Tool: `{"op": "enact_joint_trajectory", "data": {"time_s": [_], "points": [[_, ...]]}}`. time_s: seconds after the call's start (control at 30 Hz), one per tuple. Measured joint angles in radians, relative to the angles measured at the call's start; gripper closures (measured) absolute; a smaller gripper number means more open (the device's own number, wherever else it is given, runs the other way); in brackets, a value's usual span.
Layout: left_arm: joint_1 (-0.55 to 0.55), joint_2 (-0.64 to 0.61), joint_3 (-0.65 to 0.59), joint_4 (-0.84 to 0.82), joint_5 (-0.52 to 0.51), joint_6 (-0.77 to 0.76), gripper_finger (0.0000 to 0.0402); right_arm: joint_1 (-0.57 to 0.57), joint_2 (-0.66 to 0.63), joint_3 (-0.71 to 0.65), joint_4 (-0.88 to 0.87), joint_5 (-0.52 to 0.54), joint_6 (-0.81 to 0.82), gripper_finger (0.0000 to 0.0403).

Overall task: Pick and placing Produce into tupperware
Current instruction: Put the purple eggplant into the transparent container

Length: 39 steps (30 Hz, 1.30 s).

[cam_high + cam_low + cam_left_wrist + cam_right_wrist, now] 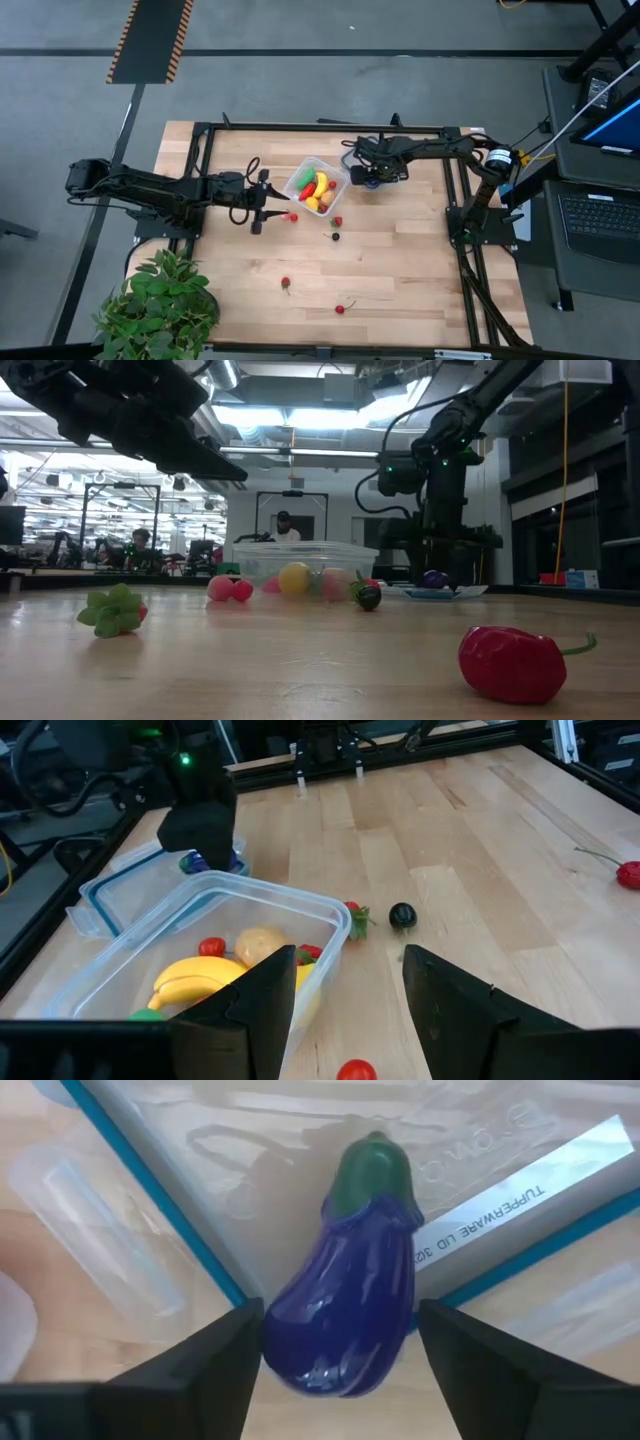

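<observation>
The clear tupperware tub [316, 185] [300, 915] stands mid-table with a banana and other Produce inside. My left gripper [262, 207] [345, 1010] hovers open just left of the tub, above a small red piece [357, 1070]. My right gripper [365, 176] [340, 1350] is open over a blue-purple eggplant [345, 1310] [435, 578]. The eggplant lies on its side on the flat blue-rimmed lid [520, 1170], with one finger close on each side of it. Loose pieces rest on the table: a red one [337, 221] and a dark one [334, 236]. My right gripper comes at the eggplant from above, with its fingers [215, 1350] across the fat lower body [330, 1350]. I cannot tell whether they touch it. The eggplant lies flat on the lid.
More Produce lies nearer the near edge: a leafy red piece [286, 284] [115, 610] and a red cherry with a stem [341, 308] [515, 660]. A potted plant [160, 300] stands at the near left corner. A dark frame [200, 140] runs round the table's edge.
</observation>
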Motion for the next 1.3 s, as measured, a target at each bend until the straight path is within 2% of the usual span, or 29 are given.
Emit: {"op": "enact_joint_trajectory", "data": {"time_s": [0.13, 0.43, 0.9, 1.3], "points": [[0.000, 0.000, 0.000, 0.000, 0.000, 0.000, 0.0223, -0.002, 0.000, -0.001, -0.002, 0.004, -0.008, 0.0165], [0.000, 0.000, 0.000, 0.000, 0.000, -0.001, 0.0223, -0.007, -0.003, 0.003, 0.010, 0.006, -0.110, 0.0290], [0.000, 0.000, 0.000, 0.000, 0.000, -0.002, 0.0223, -0.008, -0.016, -0.001, 0.004, -0.006, -0.189, 0.0299], [0.000, 0.000, 0.000, 0.000, 0.000, -0.003, 0.0223, 0.008, -0.200, -0.004, 0.038, -0.011, -0.265, 0.0314]]}}
